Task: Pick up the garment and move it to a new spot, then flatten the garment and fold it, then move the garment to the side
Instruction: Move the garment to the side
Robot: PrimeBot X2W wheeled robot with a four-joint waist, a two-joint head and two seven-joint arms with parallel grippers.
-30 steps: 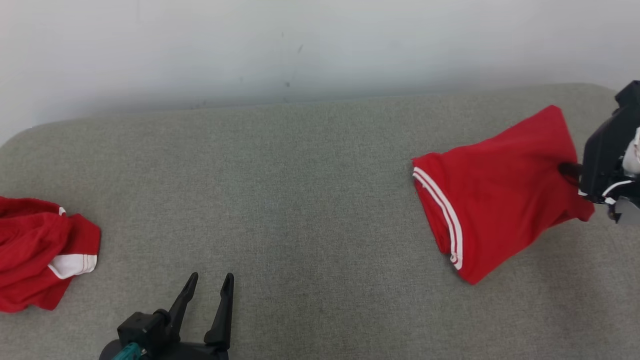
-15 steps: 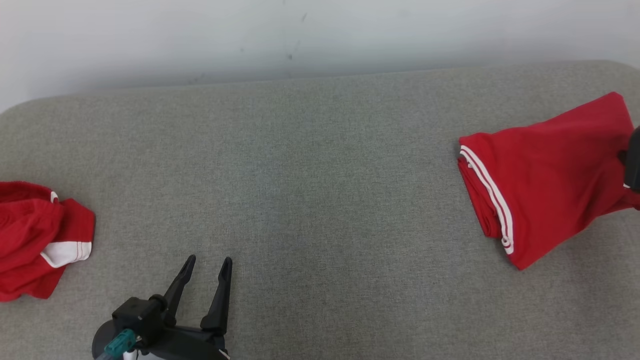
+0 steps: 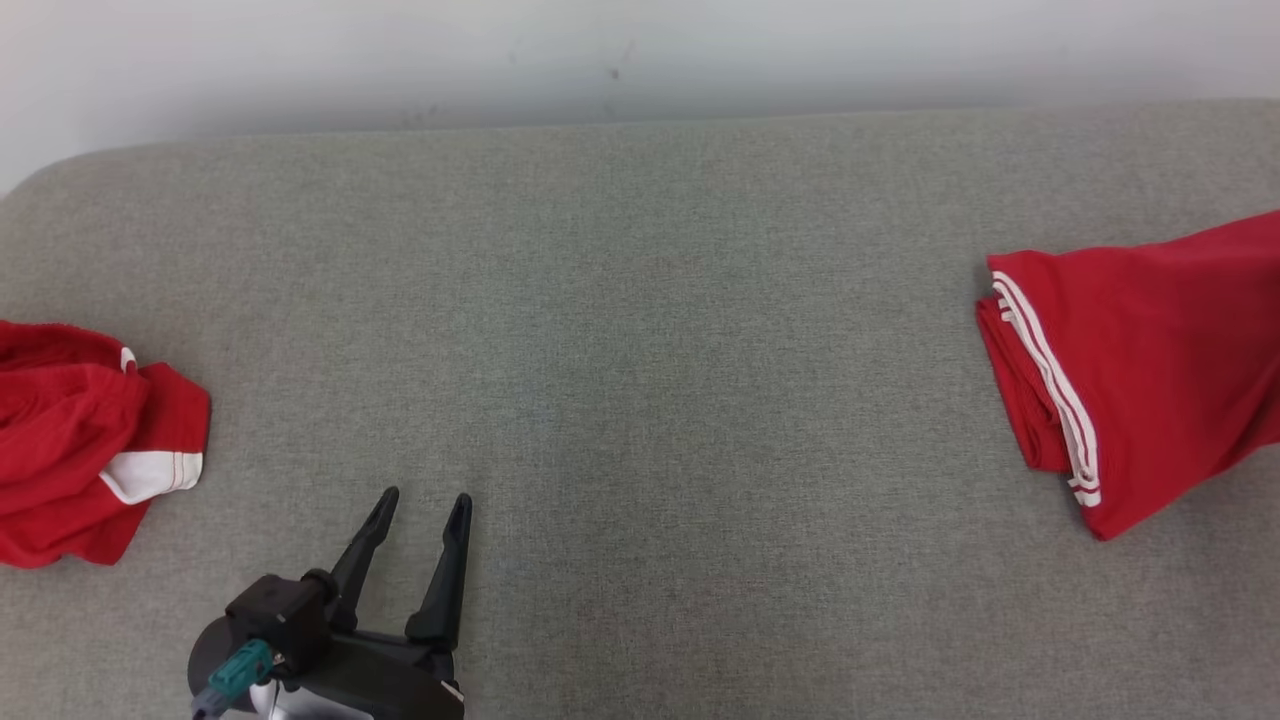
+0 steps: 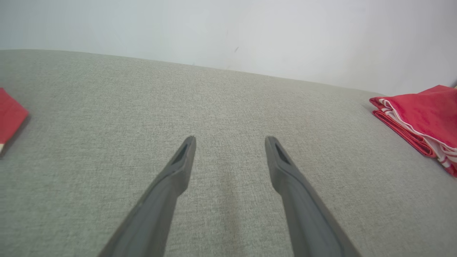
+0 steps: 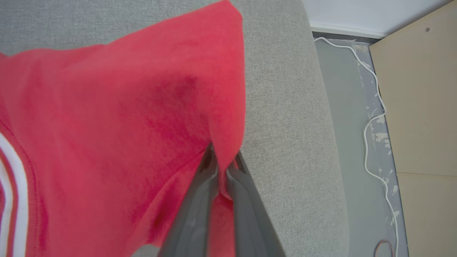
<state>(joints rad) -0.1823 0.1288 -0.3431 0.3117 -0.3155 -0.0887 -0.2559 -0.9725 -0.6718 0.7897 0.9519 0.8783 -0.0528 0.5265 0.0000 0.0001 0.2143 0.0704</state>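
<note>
Red cloth with two white stripes along one edge, the folded garment (image 3: 1150, 360) lies at the far right of the grey fabric-covered tabletop (image 3: 640, 330), its striped, layered edge facing the middle and its other end running out of the head view's right border. In the right wrist view the same garment (image 5: 107, 125) is drawn up into a taut peak near the tabletop's rounded right edge, and the right gripper (image 5: 224, 151) has its fingers pressed nearly together, pinching a fold of the red cloth between them. Beyond that edge a grey floor (image 5: 342, 89) carries a thin white cable (image 5: 371, 117), which runs beside a beige panel (image 5: 417, 89). The left gripper (image 3: 425, 496) sits low at the near left of the tabletop, well apart from the folded garment, its fingers spread wide with nothing between them; the left wrist view shows those fingers (image 4: 178, 171) held apart above bare grey fabric, with the folded garment (image 4: 425, 114) off to the right. A second, crumpled red garment (image 3: 80, 450) with a white band lies in a heap at the tabletop's left edge. A plain white wall (image 3: 640, 50) rises behind the tabletop.
</note>
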